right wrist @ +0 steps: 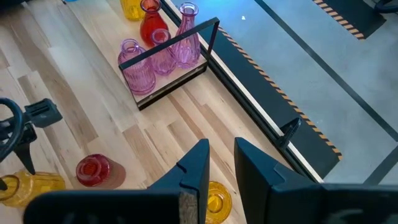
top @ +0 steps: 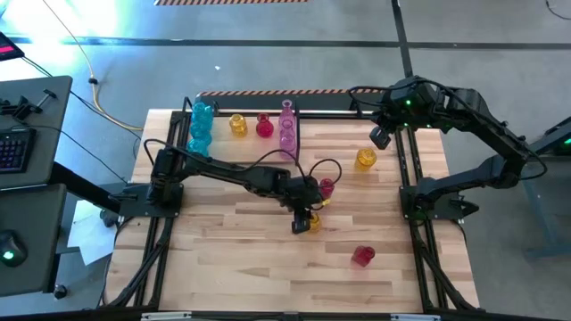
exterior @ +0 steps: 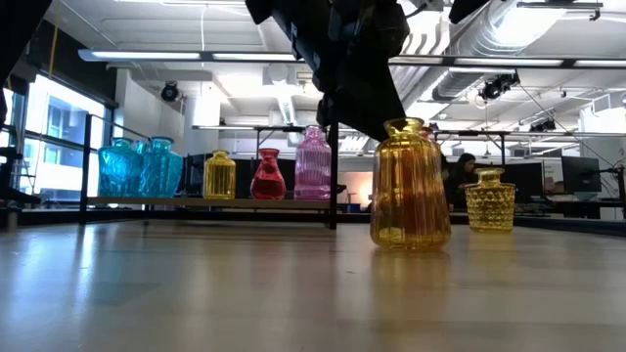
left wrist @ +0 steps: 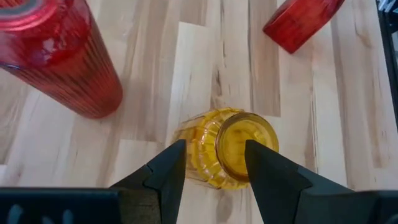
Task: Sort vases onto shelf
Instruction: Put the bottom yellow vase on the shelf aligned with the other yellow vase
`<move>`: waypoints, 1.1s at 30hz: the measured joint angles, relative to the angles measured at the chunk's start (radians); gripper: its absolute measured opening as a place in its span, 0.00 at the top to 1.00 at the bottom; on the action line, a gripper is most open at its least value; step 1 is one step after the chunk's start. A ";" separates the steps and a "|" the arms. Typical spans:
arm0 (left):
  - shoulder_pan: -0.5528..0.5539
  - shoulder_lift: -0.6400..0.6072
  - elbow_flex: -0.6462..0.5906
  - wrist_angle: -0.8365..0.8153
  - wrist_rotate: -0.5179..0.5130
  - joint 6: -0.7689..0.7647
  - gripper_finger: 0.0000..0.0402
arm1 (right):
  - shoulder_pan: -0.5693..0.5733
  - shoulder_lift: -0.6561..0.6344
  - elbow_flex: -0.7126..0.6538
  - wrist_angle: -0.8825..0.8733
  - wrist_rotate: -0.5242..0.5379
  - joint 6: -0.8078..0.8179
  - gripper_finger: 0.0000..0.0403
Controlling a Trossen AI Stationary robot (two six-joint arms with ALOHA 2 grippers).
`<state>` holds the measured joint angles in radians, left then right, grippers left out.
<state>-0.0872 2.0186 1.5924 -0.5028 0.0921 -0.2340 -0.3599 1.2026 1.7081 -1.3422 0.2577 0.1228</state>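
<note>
- We find no brand, label or readable writing on any vase or on the shelf [top: 245, 94].
- The yellow vase [top: 312, 221] stands upright at the middle of the high view, its neck just beside the left gripper [left wrist: 214, 163]'s spread fingers (we cannot tell whether they touch the glass).
- In the low view the arm's dark bulk hides that gripper, and the red vase [top: 326, 187] barely shows behind the yellow one.
- The right gripper [right wrist: 221, 163], upper right in the high view, holds nothing, its fingers narrowly parted.
</note>
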 joint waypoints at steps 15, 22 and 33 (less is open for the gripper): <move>-0.001 0.057 0.005 0.075 0.060 -0.108 0.61 | 0.000 -0.005 0.000 0.000 0.000 0.000 0.86; 0.001 0.058 0.007 0.072 0.057 -0.108 0.68 | 0.000 -0.027 0.000 -0.004 -0.001 0.008 0.86; 0.000 0.064 0.076 -0.036 0.051 -0.078 0.97 | 0.000 -0.075 0.000 -0.007 -0.004 0.024 0.86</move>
<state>-0.0872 2.0823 1.6683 -0.5386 0.1434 -0.3120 -0.3595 1.1272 1.7081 -1.3492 0.2539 0.1469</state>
